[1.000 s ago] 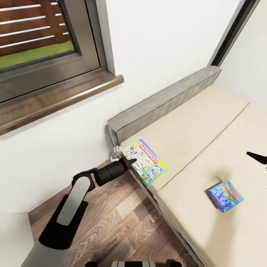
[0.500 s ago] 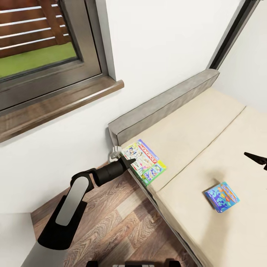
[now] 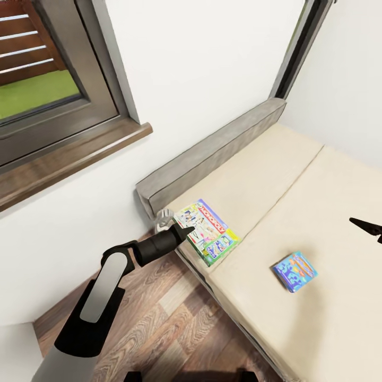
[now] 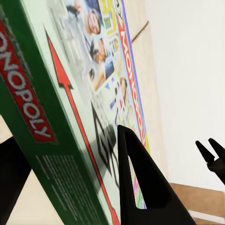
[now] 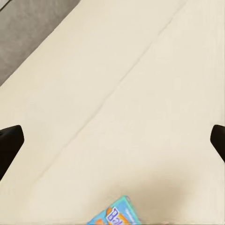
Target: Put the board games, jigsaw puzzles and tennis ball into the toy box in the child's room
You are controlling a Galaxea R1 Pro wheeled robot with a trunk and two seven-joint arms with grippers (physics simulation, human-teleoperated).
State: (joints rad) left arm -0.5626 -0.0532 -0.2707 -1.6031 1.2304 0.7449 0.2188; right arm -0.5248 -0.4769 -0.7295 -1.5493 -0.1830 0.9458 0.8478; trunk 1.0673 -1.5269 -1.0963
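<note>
A: Head view, room first. White walls, a dark-framed window upper left with a brown wooden sill under it, wood-plank floor below.

B: And the surface?

A: Bed with a cream mattress, one seam running along its length, and a grey padded headboard against the wall. The Monopoly box is held in the left gripper over the mattress corner nearest the headboard. The small blue board game lies flat further along the mattress, well apart from the first.

B: Arms?

A: The left gripper is at the near edge of the Monopoly box. The right gripper shows as a dark tip at the frame's right edge, over bare mattress.

B: Left wrist view?

A: The Monopoly box is close up, green edge with red lettering. One black finger lies on the printed lid, the other on the far side of the box edge: jaws pinching the box. The right gripper is in the distance against the white wall.

B: Right wrist view?

A: Cream mattress with its seam, grey headboard at one corner. Both fingertips sit at opposite frame edges, spread wide, nothing between them. A corner of the blue board game is at the frame edge.
</note>
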